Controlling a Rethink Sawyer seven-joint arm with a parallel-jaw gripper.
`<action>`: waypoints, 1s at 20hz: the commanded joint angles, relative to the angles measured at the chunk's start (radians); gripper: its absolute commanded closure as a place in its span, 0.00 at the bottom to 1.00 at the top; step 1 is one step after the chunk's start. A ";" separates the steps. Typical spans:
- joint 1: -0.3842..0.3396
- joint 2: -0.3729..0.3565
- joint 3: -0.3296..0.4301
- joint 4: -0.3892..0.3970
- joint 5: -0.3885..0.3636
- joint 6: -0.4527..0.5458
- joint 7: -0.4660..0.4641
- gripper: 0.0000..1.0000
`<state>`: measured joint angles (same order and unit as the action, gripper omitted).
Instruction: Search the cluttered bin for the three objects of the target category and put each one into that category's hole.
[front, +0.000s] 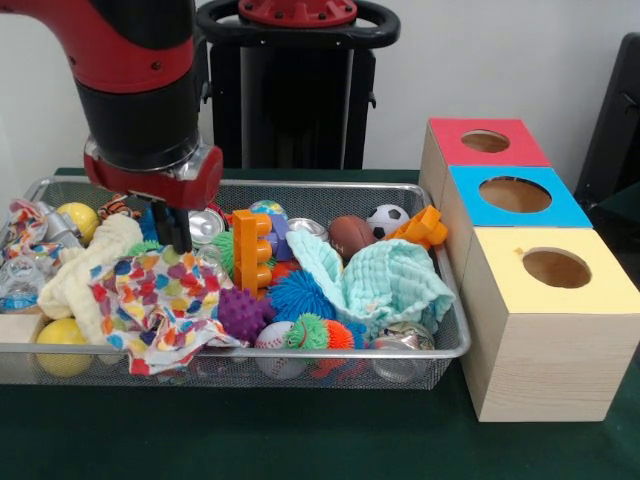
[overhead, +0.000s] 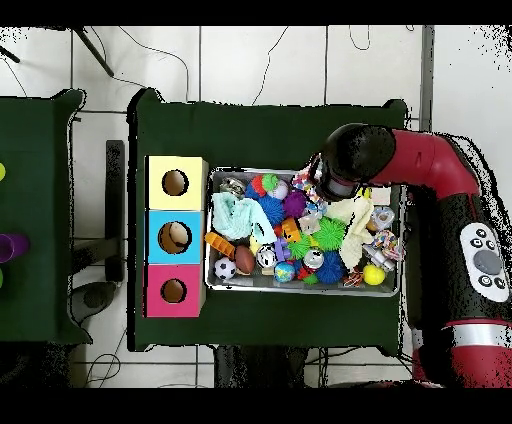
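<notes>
Wire bin (front: 300, 352) remains crowded with toys and cloths; the end effector (front: 172, 228) dips into its clutter, fingers shut. Blue box (overhead: 176, 237) shows something inside its hole; target category unclear.

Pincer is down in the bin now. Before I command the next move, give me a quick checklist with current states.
1. Pincer over the bin: ok, it hangs low above the left half of the wire bin, by the patterned cloth.
2. Pincer open or shut: shut.
3. Anything held: cannot tell.
4. Holes free: ok for the yellow box and red box; the blue box shows something pale inside its hole in the overhead view.
5. Cloth snag risk: not ok, the patterned cloth and the mint cloth drape over toys.
6. Arm path to boxes: ok, nothing tall stands between.
</notes>
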<state>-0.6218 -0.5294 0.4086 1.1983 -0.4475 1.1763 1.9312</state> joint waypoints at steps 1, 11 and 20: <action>0.054 -0.105 -0.008 0.144 0.016 0.125 -0.097 1.00; 0.103 -0.139 -0.047 0.159 0.069 0.154 0.033 1.00; 0.128 -0.186 -0.100 0.263 0.147 0.067 0.137 1.00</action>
<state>-0.4966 -0.6966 0.3783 1.2875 -0.3386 1.2133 1.9312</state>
